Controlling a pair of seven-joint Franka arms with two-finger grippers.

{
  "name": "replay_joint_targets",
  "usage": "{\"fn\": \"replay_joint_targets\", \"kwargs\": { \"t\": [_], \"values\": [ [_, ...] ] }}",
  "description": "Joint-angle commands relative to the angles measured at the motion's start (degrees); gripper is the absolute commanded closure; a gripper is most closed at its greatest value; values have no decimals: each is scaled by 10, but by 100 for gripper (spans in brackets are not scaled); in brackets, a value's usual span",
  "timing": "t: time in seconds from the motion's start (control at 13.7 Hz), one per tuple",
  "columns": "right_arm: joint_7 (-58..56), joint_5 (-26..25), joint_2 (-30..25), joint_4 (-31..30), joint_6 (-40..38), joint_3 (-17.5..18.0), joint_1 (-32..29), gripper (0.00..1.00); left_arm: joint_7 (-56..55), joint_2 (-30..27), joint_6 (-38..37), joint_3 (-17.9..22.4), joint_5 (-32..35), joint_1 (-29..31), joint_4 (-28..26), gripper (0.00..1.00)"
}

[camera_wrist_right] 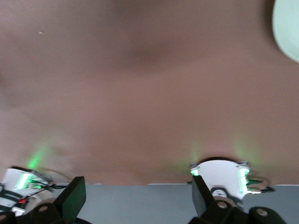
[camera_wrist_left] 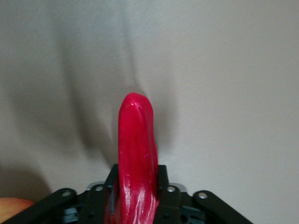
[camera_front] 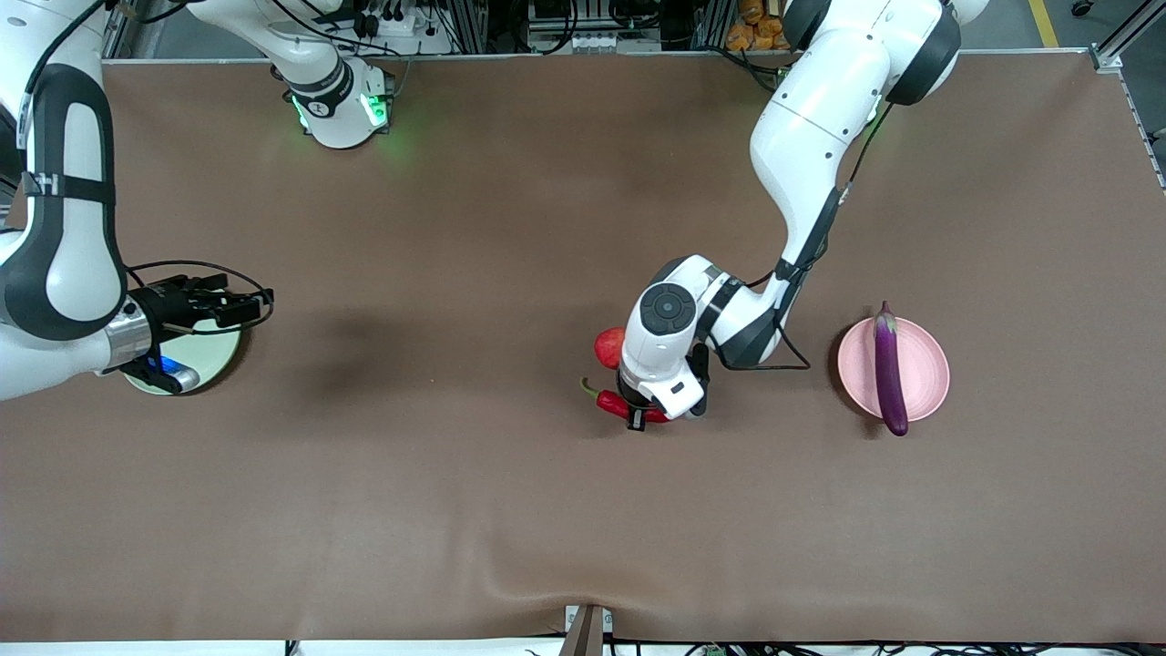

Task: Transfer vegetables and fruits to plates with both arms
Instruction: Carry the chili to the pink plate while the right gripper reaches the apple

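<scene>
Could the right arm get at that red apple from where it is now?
Probably not easily. The right gripper hangs open over the green plate, while the apple lies tucked beside the left gripper, which is shut on the chili pepper.

A brown cloth [camera_front: 455,510] covered the whole table, w/ some wrinkles; aluminium frames and cables [camera_front: 565,27] stood along its edge.

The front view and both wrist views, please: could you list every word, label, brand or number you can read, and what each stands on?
No text can be read in any view.
The mark on the right arm's base is too small to read.
The chili pepper, the plates and the table carry no writing.
</scene>
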Motion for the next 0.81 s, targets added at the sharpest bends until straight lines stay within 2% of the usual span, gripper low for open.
{"fn": "replay_joint_targets", "kwargs": {
  "t": [0.0, 0.15, 0.22, 0.59, 0.73],
  "values": [
    [80, 48, -8, 1, -11, -1, 23, 0, -1, -33, -8, 14, 0, 7, 2, 100],
    [136, 78, -8, 1, -6, -1, 54, 0, 16, -59, -31, 13, 4, 24, 2, 100],
    [184, 96, -8, 1, 1, -1, 76, 0, 61, -72, -61, 12, 4, 34, 2, 100],
    [424, 147, -4, -3, 143, -1, 214, 0, 444, -134, -217, 7, -7, 101, -12, 100],
    [510, 157, 1, -5, 221, -1, 273, 0, 550, -139, -273, 7, -6, 137, -13, 100]
  ]
}}
